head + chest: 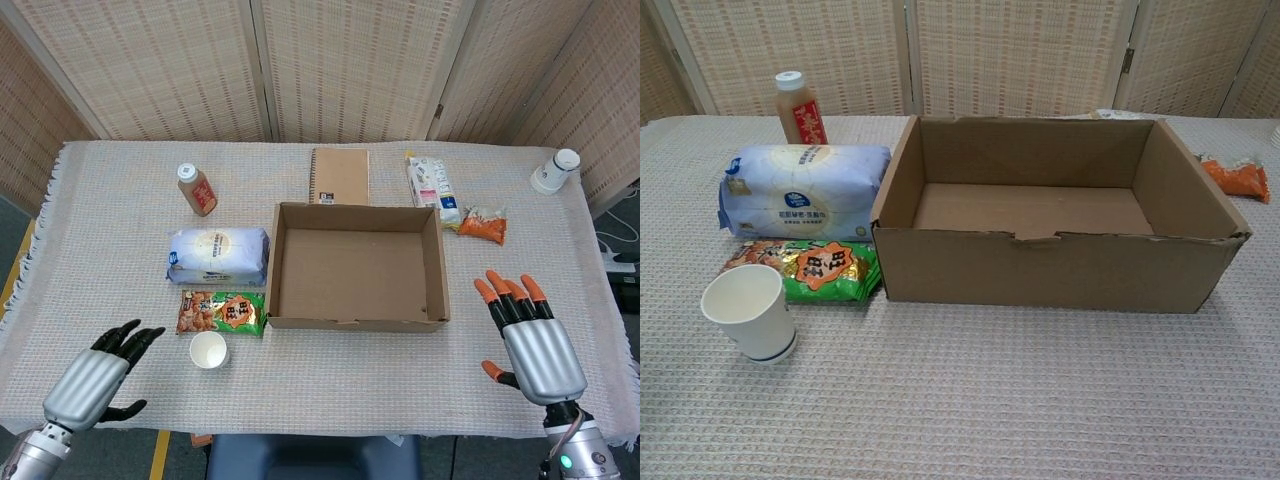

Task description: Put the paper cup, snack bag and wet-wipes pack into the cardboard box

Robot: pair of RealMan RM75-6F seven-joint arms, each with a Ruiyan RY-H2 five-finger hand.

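The open brown cardboard box (pixel 357 268) is seen empty at the table's middle. Just left of it lie the pale blue wet-wipes pack (pixel 218 255) and the green-and-orange snack bag (pixel 222 312); the white paper cup (pixel 208 350) stands upright nearer. The left hand (pixel 95 384) and right hand (pixel 533 343) are held with fingers spread, gripping nothing.

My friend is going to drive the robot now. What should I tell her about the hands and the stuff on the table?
Left hand: open, empty, near the table's front edge by the paper cup.
Right hand: open, empty, right of the cardboard box.
The cup stands upright; the snack bag and wet-wipes pack lie left of the box.
Done: nothing, the box is empty.
Left: all three things go in. The cup is nearest the left hand.
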